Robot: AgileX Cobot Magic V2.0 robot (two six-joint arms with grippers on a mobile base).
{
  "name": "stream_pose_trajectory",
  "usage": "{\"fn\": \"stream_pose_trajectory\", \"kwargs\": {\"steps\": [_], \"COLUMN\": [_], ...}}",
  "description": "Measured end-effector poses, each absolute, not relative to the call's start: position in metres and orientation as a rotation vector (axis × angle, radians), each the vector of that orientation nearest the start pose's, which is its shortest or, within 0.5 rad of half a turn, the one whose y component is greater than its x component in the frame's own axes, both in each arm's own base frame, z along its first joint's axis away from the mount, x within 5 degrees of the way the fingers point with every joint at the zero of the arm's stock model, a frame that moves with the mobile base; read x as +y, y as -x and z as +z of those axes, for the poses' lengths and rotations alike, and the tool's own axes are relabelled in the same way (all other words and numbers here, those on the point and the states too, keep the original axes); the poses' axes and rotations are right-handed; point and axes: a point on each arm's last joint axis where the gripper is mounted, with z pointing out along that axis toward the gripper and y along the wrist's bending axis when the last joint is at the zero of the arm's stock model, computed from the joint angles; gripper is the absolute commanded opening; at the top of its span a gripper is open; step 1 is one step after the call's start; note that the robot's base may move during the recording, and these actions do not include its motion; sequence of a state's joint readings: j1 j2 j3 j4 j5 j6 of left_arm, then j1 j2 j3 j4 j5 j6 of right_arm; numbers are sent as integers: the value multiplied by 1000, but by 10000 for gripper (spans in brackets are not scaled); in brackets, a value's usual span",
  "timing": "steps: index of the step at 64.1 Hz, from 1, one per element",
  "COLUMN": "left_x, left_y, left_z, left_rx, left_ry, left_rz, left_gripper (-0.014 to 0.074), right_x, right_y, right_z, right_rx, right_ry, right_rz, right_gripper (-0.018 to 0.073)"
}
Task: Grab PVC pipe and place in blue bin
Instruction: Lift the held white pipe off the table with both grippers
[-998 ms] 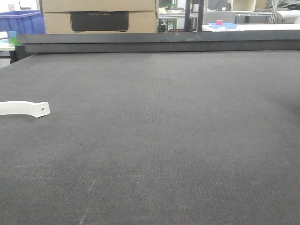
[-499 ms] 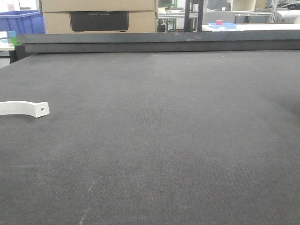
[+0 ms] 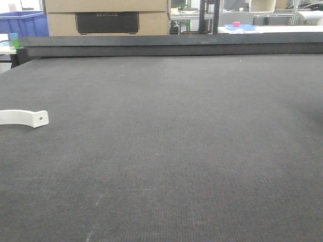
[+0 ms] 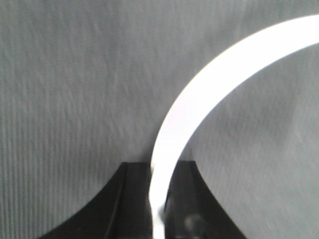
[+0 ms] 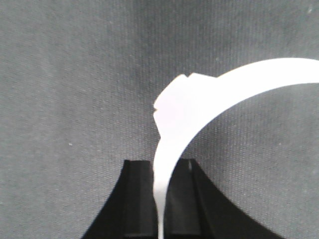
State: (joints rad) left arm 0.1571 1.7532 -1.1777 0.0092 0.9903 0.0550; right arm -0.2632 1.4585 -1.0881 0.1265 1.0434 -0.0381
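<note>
Your left gripper (image 4: 159, 168) is pinching the pipe (image 4: 209, 84), fingers (image 4: 133, 194) nearly closed on it. Your right gripper (image 5: 160, 165) is likewise squeezing a white strip (image 5: 224, 84). The pipe is lying at the mat's (image 3: 176, 141) left edge, sliding slightly farther left than before.

The pipe (image 3: 22, 117) is showing plain white against the table (image 3: 176, 151), which is looking dark grey with a fine woven grain. Far left, a bin (image 3: 22, 22) is showing blue beside a tan box (image 3: 106, 6).
</note>
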Motion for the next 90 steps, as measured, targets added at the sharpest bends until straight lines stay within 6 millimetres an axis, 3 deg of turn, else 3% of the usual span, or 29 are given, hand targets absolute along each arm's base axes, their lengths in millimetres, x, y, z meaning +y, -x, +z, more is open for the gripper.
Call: {"fn": "stream_pose_trajectory", "kwargs": {"steps": [6, 17, 26, 34, 45, 62, 69, 90], "left_x": [48, 34, 17, 2, -8, -8, -7, -4], "left_y": [-321, -297, -276, -252, -217, -167, -151, -120], "left_z": [227, 291, 348, 384, 398, 381, 387, 405], "left_rx": [2989, 2770, 2426, 2144, 1903, 1765, 1702, 1557], "left_ry": [130, 81, 53, 9, -12, 0, 0, -50], "left_rz": [35, 44, -8, -38, -80, -89, -89, -3], "left_gripper": [-111, -111, -111, -111, -111, -111, -111, -111], "right_x": [-60, -55, -52, -48, -43, -29, -24, -18], "right_y": [-261, -242, -225, -209, -181, -122, -102, -78], "right_z": [286, 327, 362, 385, 391, 374, 380, 392], "right_rx": [2795, 2573, 2334, 2167, 1956, 1696, 1609, 1476], "right_ry": [-384, -350, -320, -296, -237, -208, -196, -180], "right_rz": [101, 52, 5, -27, -94, -150, -161, -176], "right_gripper": [-167, -167, -167, -167, -167, -167, -167, -167]}}
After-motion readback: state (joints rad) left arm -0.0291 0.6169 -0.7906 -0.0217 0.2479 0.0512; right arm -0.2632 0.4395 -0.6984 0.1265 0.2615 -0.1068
